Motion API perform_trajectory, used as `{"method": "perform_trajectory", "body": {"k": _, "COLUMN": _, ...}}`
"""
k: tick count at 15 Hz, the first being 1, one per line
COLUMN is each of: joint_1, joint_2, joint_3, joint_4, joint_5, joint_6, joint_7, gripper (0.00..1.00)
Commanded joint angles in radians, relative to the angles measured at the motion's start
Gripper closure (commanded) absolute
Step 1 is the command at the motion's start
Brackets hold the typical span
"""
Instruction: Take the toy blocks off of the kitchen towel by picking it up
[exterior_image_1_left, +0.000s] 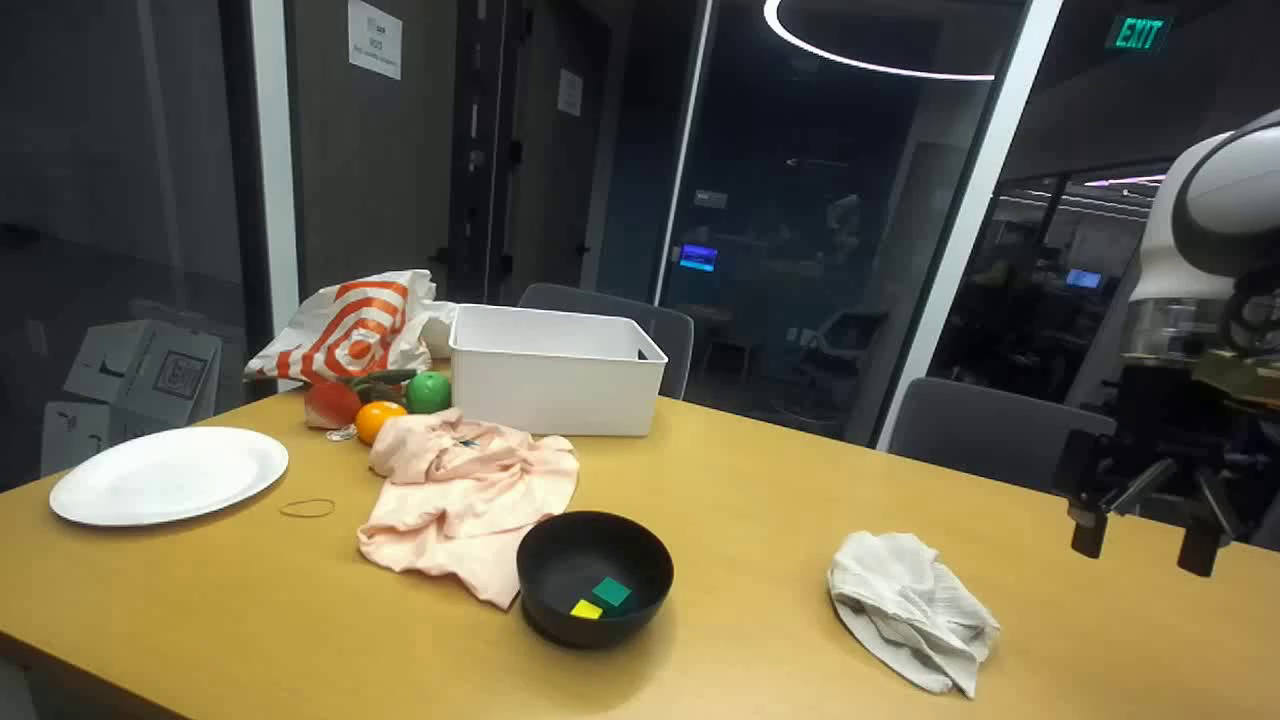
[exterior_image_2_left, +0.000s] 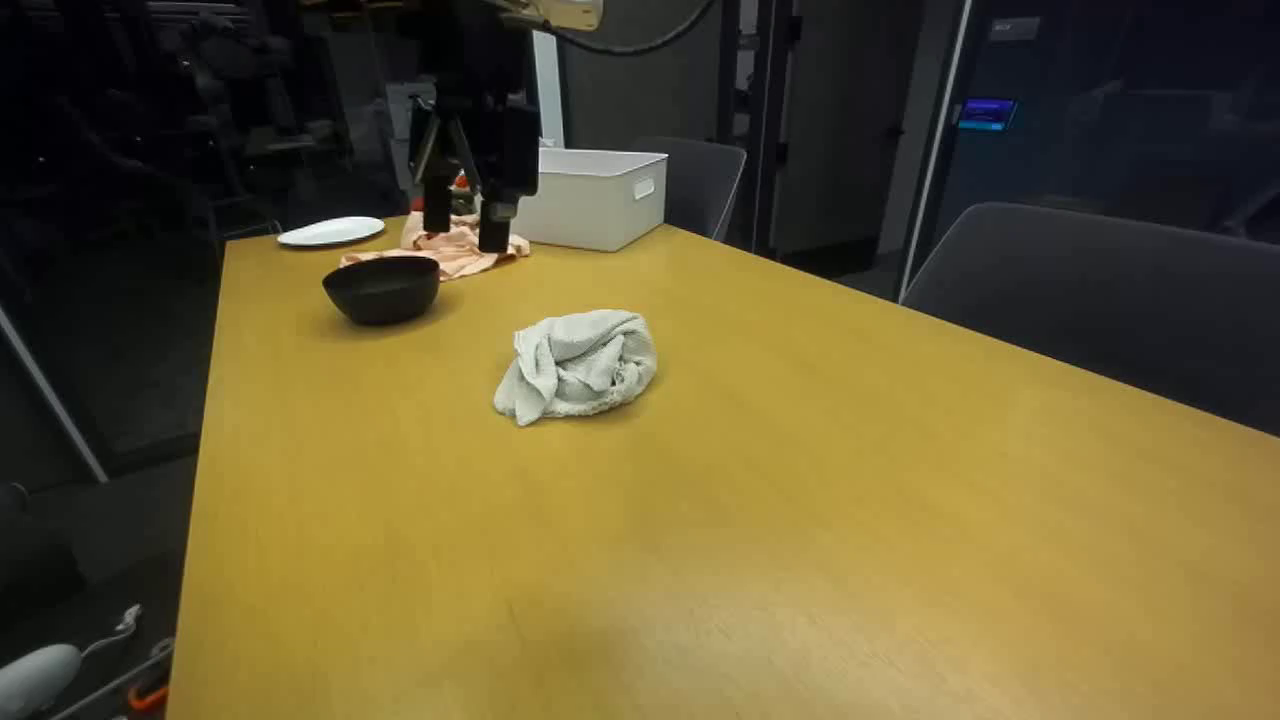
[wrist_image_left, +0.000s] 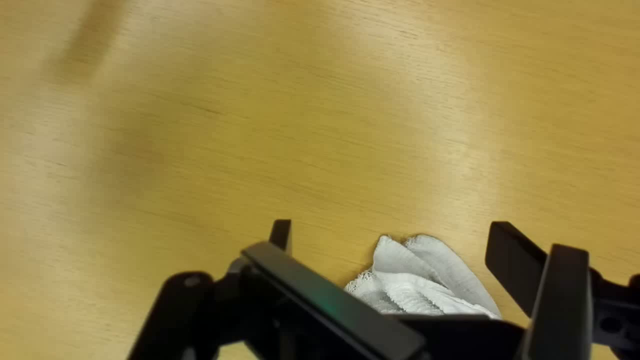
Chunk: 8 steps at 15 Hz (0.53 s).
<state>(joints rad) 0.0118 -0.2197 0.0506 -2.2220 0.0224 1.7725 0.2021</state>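
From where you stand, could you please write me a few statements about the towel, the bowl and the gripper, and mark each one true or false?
1. A green block and a yellow block lie in the black bowl. True.
2. The white towel rests on the table. True.
3. The white towel is spread out flat. False: it is crumpled into a heap.
4. The gripper hangs open above the table. True.
5. The gripper has hold of the white towel. False: it is apart from the white towel.
6. The black bowl stands on the white towel. False: it stands away from the white towel, next to the pink cloth.
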Motion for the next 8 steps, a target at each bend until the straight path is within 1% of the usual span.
{"method": "perform_trajectory", "body": {"k": 1, "joint_1": 0.001, "joint_2": 0.001, "joint_3": -0.001, "joint_4": 0.004, "joint_5": 0.000, "joint_6": -0.001, "joint_7": 0.000, "gripper": 0.00}}
{"method": "perform_trajectory", "body": {"k": 6, "joint_1": 0.001, "joint_2": -0.002, "joint_3": -0.001, "joint_4": 0.010, "joint_5": 0.000, "joint_6": -0.001, "joint_7": 0.000, "gripper": 0.00}}
{"method": "perform_trajectory", "body": {"k": 8, "joint_1": 0.019, "joint_2": 0.049, "joint_3": 0.008, "joint_4": 0.000, "joint_5": 0.015, "joint_6": 0.067, "joint_7": -0.042, "gripper": 0.00}}
